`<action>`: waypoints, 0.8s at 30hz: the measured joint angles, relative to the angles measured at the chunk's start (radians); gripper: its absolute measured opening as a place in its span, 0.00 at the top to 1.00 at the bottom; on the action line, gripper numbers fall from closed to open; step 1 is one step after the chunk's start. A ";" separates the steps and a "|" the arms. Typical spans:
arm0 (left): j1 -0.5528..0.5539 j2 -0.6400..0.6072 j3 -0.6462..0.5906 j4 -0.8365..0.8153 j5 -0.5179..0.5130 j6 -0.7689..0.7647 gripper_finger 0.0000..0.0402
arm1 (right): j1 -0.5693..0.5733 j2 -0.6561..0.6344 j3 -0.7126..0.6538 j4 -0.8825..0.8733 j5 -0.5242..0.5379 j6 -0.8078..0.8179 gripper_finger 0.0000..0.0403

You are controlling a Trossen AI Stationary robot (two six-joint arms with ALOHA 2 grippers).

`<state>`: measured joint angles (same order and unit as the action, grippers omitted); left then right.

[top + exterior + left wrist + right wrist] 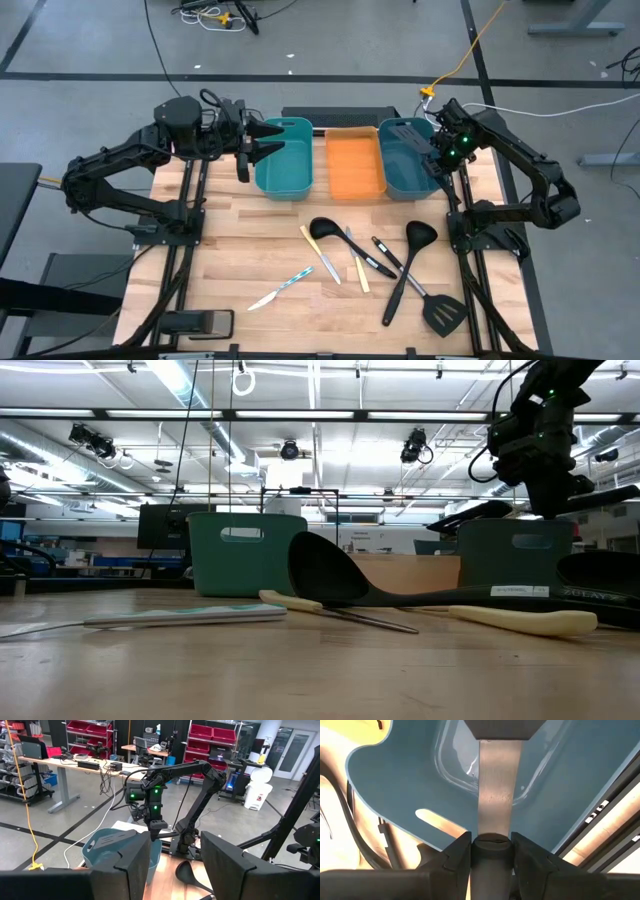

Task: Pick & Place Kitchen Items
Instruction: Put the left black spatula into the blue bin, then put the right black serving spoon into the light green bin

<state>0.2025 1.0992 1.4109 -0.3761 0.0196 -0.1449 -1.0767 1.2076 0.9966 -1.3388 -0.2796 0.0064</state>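
Right gripper [491,851], upper right of the high view, has its jaws clamped on a spatula [495,780] handle, blade held above the right teal bin [405,172]. Left gripper [262,142] stands open and empty over the left teal bin [285,178] at upper left. Remaining utensils [375,265] lie on the table [250,260], lower centre.

Robotics lab in an open industrial hall

Behind the wooden workbench [300,300] stand red-bin storage racks [82,732], a cable-strewn desk [75,767] and a white trash bin; grey floor with black tape lines [320,78] surrounds it, fluorescent strip lights [190,385] and ceiling cameras [290,450] hang above it.
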 joint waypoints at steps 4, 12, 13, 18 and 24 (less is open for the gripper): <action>0.000 0.000 0.000 0.000 0.000 0.002 0.55 | 0.000 0.000 0.000 0.000 -0.001 -0.014 0.65; 0.000 0.000 0.000 0.000 0.000 0.002 0.55 | 0.000 0.000 0.000 0.002 -0.001 -0.016 0.55; 0.000 0.000 0.000 0.000 0.000 0.002 0.55 | 0.000 0.000 0.000 0.004 -0.001 -0.017 0.54; 0.000 0.000 0.000 0.000 0.000 0.002 0.55 | 0.000 0.000 0.000 0.008 -0.001 -0.021 0.51; 0.000 0.000 0.000 0.000 0.000 0.002 0.55 | 0.000 0.000 0.000 0.018 -0.001 -0.030 0.50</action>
<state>0.2026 1.0992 1.4109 -0.3761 0.0193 -0.1429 -1.0767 1.2076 0.9966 -1.3212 -0.2806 -0.0237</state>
